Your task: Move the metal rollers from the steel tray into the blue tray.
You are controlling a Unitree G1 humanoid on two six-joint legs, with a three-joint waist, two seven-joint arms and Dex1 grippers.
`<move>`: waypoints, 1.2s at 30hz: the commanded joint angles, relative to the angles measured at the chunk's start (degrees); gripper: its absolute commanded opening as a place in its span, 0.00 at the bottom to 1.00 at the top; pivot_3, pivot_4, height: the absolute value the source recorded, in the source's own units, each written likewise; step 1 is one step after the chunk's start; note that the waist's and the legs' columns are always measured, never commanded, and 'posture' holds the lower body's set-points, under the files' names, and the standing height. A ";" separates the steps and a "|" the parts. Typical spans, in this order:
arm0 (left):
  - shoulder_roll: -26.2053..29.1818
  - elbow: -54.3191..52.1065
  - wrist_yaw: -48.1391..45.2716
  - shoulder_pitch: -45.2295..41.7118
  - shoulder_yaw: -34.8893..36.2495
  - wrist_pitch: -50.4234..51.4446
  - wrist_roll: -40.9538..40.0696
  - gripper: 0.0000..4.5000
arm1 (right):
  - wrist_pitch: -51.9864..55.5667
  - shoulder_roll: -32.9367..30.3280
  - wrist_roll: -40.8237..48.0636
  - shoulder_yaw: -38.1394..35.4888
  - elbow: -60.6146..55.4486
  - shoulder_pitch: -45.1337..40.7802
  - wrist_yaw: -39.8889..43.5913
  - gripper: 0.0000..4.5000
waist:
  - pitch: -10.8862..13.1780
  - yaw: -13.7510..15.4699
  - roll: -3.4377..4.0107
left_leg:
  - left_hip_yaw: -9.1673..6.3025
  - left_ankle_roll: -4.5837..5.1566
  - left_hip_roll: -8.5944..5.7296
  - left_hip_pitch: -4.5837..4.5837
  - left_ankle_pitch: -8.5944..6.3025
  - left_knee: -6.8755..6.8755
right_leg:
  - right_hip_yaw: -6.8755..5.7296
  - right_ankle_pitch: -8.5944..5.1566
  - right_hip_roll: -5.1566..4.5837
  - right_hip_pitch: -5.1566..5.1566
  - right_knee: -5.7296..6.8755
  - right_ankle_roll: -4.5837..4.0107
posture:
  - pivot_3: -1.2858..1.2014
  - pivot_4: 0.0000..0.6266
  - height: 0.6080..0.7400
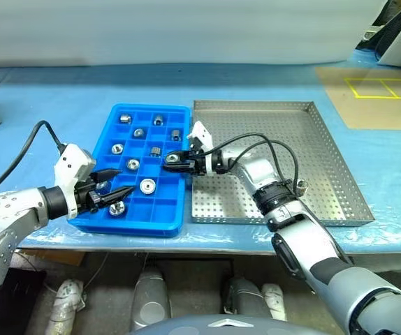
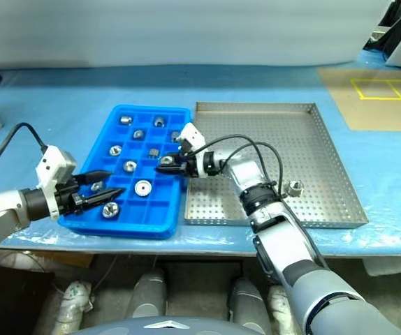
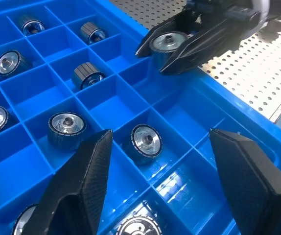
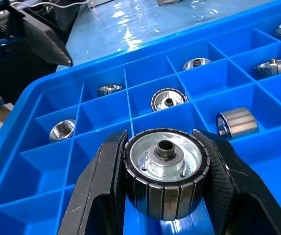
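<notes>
Gripping a roller (image 4: 165,171) over the blue tray (image 1: 174,225), centre frame, the right gripper (image 1: 172,160) risks a drop onto a divider; left gripper (image 1: 120,184) is held open, empty.

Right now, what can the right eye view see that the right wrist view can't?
The right eye view alone takes in the steel tray with one loose metal roller on it. The right wrist view alone reveals the ribbed side and centre hole of the roller pinched in the right claw. Both share the blue tray with rollers in its compartments, and the left claw.
</notes>
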 commanded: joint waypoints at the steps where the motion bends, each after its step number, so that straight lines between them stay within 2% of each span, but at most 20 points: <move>1: -1.50 -4.58 2.44 1.49 0.32 0.44 -1.81 0.74 | -4.98 0.91 -1.92 -1.02 2.70 -1.78 -2.91 0.37 | 0.00 0.14 -0.01 | -0.01 0.00 0.00 -0.01 0.00 0.00 | 0.01 0.00 0.00 0.00 0.00 0.00 | 0.66 0.24 1.00; 3: -2.03 -4.79 3.13 1.84 0.02 0.43 -2.07 0.74 | -5.70 0.87 -2.10 -1.17 3.67 -1.71 -2.10 0.37 | 0.00 0.19 0.00 | -0.02 0.00 0.00 -0.03 0.00 0.00 | 0.01 0.00 0.01 0.00 0.00 0.00 | 0.66 0.24 1.00; 5: -2.00 -4.27 3.17 1.49 -0.59 0.15 -1.85 0.74 | -6.33 0.63 -2.03 -1.53 3.95 -1.50 -1.54 0.54 | 0.00 0.19 -0.01 | -0.04 -0.01 0.01 -0.02 0.01 0.00 | 0.01 0.00 0.01 0.00 0.02 0.00 | 0.65 0.24 1.00; 9: -1.84 -2.82 2.86 -0.72 -2.46 -0.36 -1.57 0.74 | -4.39 0.25 -1.61 -2.63 3.43 -1.50 -2.08 0.80 | -0.01 0.18 -0.01 | -0.04 -0.06 0.01 0.00 0.04 0.02 | 0.04 0.00 0.02 0.01 0.04 0.01 | 0.64 0.24 1.00; 13: -2.05 -1.16 2.23 -3.63 -5.34 -0.78 -1.12 0.74 | -1.22 -1.52 0.92 -4.59 -3.41 0.22 -0.52 0.80 | -0.01 0.15 -0.01 | -0.04 -0.09 0.01 0.01 0.06 0.05 | 0.07 0.00 0.04 0.01 0.06 0.01 | 0.62 0.24 1.00; 16: -2.55 0.26 1.52 -6.57 -7.78 -1.01 -1.28 0.74 | 5.25 -5.95 3.90 -5.62 -13.19 2.80 2.98 0.80 | -0.01 0.15 -0.02 | -0.04 -0.08 0.00 -0.02 0.06 0.08 | 0.09 0.01 0.06 0.01 0.04 0.02 | 0.61 0.24 1.00; 20: -5.10 4.24 -0.59 -12.69 -13.88 -1.88 -0.59 0.74 | 15.52 -18.23 8.43 -6.23 -30.30 10.06 9.51 0.80 | -0.02 0.48 -0.03 | -0.04 -0.07 -0.08 -0.02 0.06 0.08 | 0.09 0.03 0.06 0.09 0.03 0.06 | 0.58 0.24 1.00; 23: -7.66 8.19 -2.30 -17.03 -18.70 -3.25 1.17 0.74 | 18.89 -26.42 9.21 -7.06 -37.04 14.80 10.80 0.80 | -0.03 0.00 -0.03 | -0.03 -0.06 -0.11 0.08 0.05 0.08 | 0.15 0.15 0.07 0.13 0.03 0.26 | 0.55 0.24 1.00; 30: -18.34 19.71 -5.29 -27.20 -27.12 -5.85 3.77 0.74 | 20.52 -37.88 9.09 -15.63 -37.96 19.43 5.48 0.80 | -0.04 -2.46 -0.01 | 0.10 -0.08 -0.17 0.26 0.13 0.19 | 0.37 0.09 0.08 0.13 0.09 0.14 | 0.50 0.24 1.00; 36: -23.67 26.75 -9.42 -30.83 -32.47 -10.33 7.91 0.74 | 19.81 -40.12 8.10 -20.74 -37.12 25.70 -0.90 0.80 | -0.06 -4.09 -0.03 | 0.14 0.06 -0.19 0.35 0.08 0.19 | 0.45 0.09 0.10 0.25 0.02 0.14 | 0.47 0.24 1.00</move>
